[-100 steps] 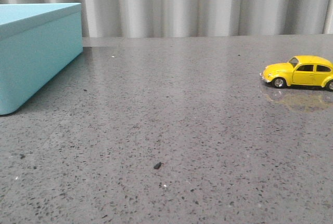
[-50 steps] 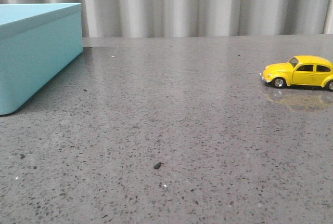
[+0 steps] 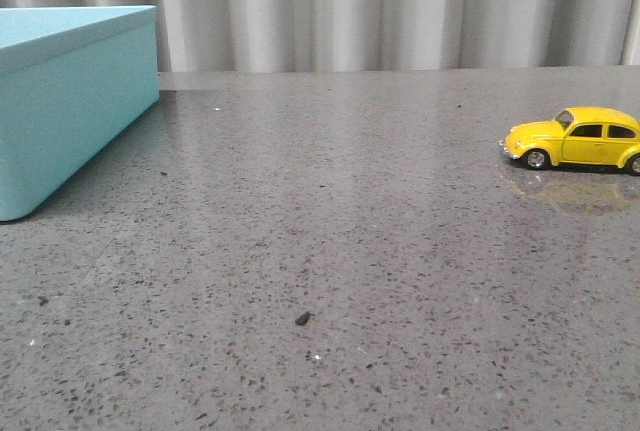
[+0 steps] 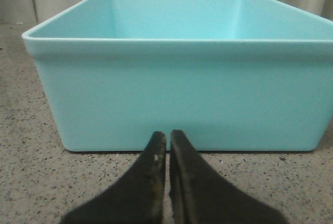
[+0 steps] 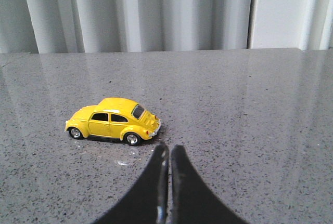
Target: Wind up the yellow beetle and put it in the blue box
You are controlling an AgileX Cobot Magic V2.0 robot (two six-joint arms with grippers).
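The yellow beetle point(image 3: 575, 138) stands on its wheels at the right side of the grey table in the front view. It also shows in the right wrist view point(image 5: 112, 121), a short way ahead of my right gripper point(image 5: 169, 147), which is shut and empty. The blue box point(image 3: 60, 91) stands at the table's far left, open at the top. In the left wrist view the blue box point(image 4: 182, 78) fills the picture and looks empty inside. My left gripper point(image 4: 167, 134) is shut and empty just before its near wall. Neither gripper shows in the front view.
The grey speckled table point(image 3: 330, 211) runs back to a pale pleated curtain point(image 3: 400, 6). A small dark speck point(image 3: 302, 318) lies near the table's front middle.
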